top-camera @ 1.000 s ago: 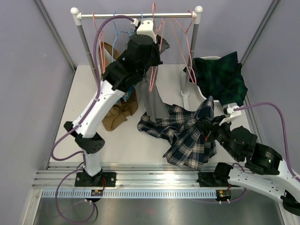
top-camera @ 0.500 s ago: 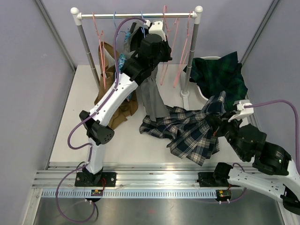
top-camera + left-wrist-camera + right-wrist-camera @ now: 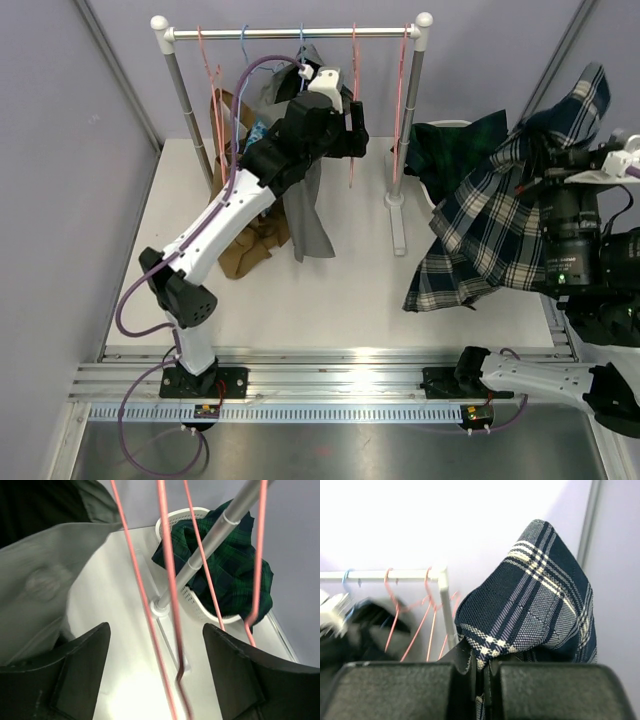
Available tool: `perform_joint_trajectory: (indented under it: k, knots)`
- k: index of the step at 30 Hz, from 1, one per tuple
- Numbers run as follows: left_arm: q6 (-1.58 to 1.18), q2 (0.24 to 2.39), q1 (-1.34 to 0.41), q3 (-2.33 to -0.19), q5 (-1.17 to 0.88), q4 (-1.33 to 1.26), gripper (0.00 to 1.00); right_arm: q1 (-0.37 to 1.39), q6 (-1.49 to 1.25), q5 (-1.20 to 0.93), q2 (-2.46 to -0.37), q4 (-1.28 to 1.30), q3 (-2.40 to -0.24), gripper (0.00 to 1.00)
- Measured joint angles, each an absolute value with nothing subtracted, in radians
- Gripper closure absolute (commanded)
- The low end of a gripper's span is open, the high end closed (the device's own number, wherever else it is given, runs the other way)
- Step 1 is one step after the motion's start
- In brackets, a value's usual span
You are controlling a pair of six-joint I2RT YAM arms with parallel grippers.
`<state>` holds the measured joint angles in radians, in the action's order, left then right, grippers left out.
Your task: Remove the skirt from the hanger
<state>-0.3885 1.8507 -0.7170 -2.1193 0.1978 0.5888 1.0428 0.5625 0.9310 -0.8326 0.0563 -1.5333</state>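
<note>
Right claw (image 3: 480, 666) is clenched on a fold of the plaid skirt (image 3: 480, 230), raised over the table's (image 3: 330, 300) right edge. The cloth hangs down from the jaws, free of any hanger. The grip looks like a thin pinch, so the skirt's weight may pull it loose. The trailing hem could catch the basket (image 3: 175, 517) at the far right corner. Farther back, the left claw (image 3: 156, 672) is released with a pink hanger (image 3: 170, 580) between its fingers, and may snag it.

No legible text, label, brand, number or sign on anything in the 3 views
</note>
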Motion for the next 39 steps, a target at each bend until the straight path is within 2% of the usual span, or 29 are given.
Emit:
perform_joint_trajectory:
  k: [1, 3, 6, 10, 13, 15, 21, 27, 30, 36, 39]
  knots:
    - [-0.387, 1.822, -0.717, -2.096, 0.195, 0.591, 0.1, 1.043, 0.627, 0.928, -0.864, 0.001, -1.565, 1.0]
    - [-0.385, 1.77, -0.717, -2.056, 0.191, 0.601, 0.07, 1.043, 0.725, 0.918, -0.92, -0.076, -1.63, 1.0]
    - [-0.383, 1.692, -0.717, -1.982, 0.178, 0.599, 0.07, 1.043, 0.851, 0.889, -1.024, -0.129, -1.787, 1.0]
    - [-0.376, 1.605, -0.718, -1.876, 0.168, 0.596, 0.07, 1.037, 1.044, 0.879, -1.227, -0.126, -2.126, 1.0]
    - [-0.373, 1.568, -0.72, -1.815, 0.167, 0.592, 0.07, 0.926, 1.137, 0.86, -1.355, -0.13, -2.285, 1.0]
    - [-0.371, 1.548, -0.723, -1.774, 0.163, 0.59, 0.06, 0.792, 1.139, 0.833, -1.404, -0.101, -2.308, 1.0]
    - [-0.36, 1.518, -0.735, -1.682, 0.147, 0.599, 0.06, 0.352, 0.886, 0.685, -1.594, 0.152, -2.406, 1.0]
    - [-0.344, 1.473, -0.75, -1.599, 0.134, 0.604, 0.06, 0.059, 0.509, 0.471, -1.831, 0.372, -2.589, 1.0]
    - [-0.344, 1.447, -0.753, -1.563, 0.128, 0.595, 0.06, -0.007, 0.346, 0.352, -1.911, 0.402, -2.613, 1.0]
    - [-0.347, 1.444, -0.772, -1.552, 0.126, 0.573, 0.05, -0.015, 0.122, 0.073, -2.079, 0.38, -2.617, 1.0]
    - [-0.344, 1.455, -0.784, -1.562, 0.127, 0.574, 0.03, -0.026, 0.03, -0.048, -2.103, 0.343, -2.466, 1.0]
